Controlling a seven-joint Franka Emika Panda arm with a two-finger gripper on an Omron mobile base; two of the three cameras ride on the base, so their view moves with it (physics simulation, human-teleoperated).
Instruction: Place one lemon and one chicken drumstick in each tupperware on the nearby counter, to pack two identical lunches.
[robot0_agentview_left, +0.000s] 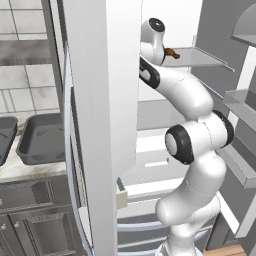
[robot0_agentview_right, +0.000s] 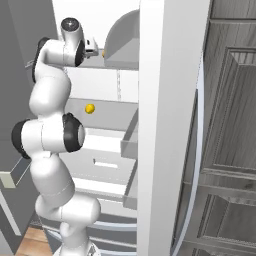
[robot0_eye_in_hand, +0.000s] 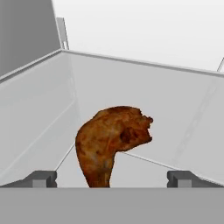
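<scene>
The white arm reaches up into an open white fridge, and its end effector (robot0_eye_in_hand: 112, 178) stands with the two dark finger tips spread wide apart, holding nothing. Between those tips, in the hand view, lies a reddish-brown chicken drumstick (robot0_eye_in_hand: 111, 142), thick and knobbly at its upper end and tapering toward the lower edge of the view; it rests on a pale grey glass fridge shelf (robot0_eye_in_hand: 175, 113), and neither tip touches it. From the left base view the same drumstick (robot0_agentview_left: 171, 53) shows as a small brown piece on the upper shelf (robot0_agentview_left: 200, 59), just beside the arm's wrist. In the right base view a small rounded yellow-orange lemon (robot0_agentview_right: 89, 108) sits on a lower white fridge shelf (robot0_agentview_right: 115, 111), well below the hand, and a second yellow spot beside the hand on the upper shelf is too small to make out. To the left of the fridge door (robot0_agentview_left: 100, 125), two dark grey rectangular tupperware trays (robot0_agentview_left: 42, 138) with rounded corners stand side by side on the pale marbled stone desk (robot0_agentview_left: 30, 170), above dark grey panelled cabinets (robot0_agentview_left: 35, 220).
</scene>
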